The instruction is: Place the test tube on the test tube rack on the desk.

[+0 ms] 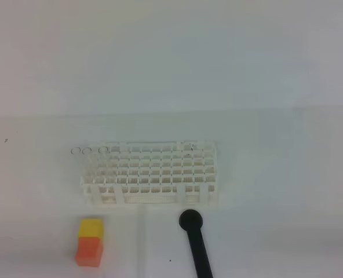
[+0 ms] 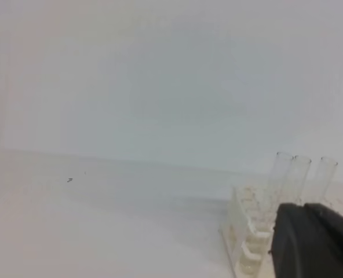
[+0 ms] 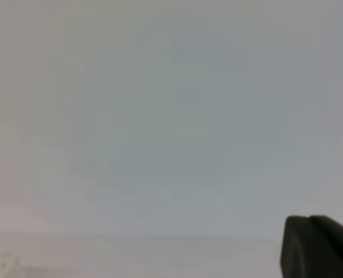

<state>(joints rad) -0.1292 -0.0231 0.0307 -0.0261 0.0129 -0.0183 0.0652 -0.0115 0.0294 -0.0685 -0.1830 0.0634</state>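
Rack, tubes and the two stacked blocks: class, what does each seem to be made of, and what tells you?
Test tube rack: white, matte, probably moulded plastic, given its thin lattice walls. Test tubes: clear and colourless, glass or plastic; the look leaves it open. Yellow-and-orange block stack: opaque, evenly coloured, matte; possibly plastic or painted wood.

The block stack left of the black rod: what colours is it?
The block stack is yellow on top and orange below, clearest in the exterior high view.
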